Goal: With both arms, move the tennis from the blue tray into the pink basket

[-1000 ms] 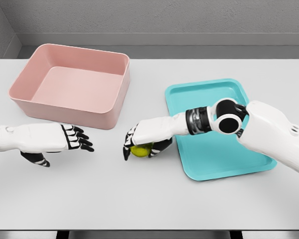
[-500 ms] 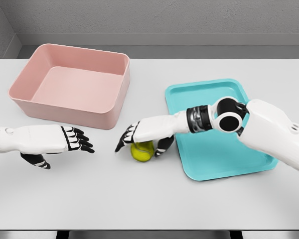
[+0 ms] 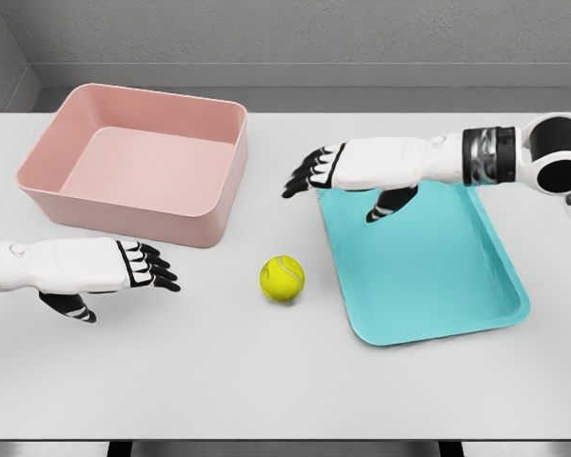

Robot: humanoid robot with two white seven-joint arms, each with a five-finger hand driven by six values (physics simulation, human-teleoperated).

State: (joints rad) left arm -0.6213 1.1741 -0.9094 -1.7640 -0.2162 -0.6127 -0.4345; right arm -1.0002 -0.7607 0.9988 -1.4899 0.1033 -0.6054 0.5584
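Main risk we see: the tennis ball sits loose on the bare white table, held by nobody, between the blue tray and the left hand, so it can roll off line if a finger clips it sideways on approach. A round ball on a flat top will not stay put under a glancing touch, and a push toward the near table edge could lose it. Second risk: the pink basket wall stands just beyond the left hand, so a low carry could knock the ball against the front rim instead of clearing it. The ball is out of the tray, just beside its left edge, well apart from the basket. Left hand hovers low over the table at the left, palm down, fingers extended and slightly spread toward the ball, thumb tucked under, gripping nothing. Right hand is raised over the tray's upper left corner, fingers spread and pointing left, thumb hanging down, empty, well clear of the ball. We judge the left hand's pickup comes next.
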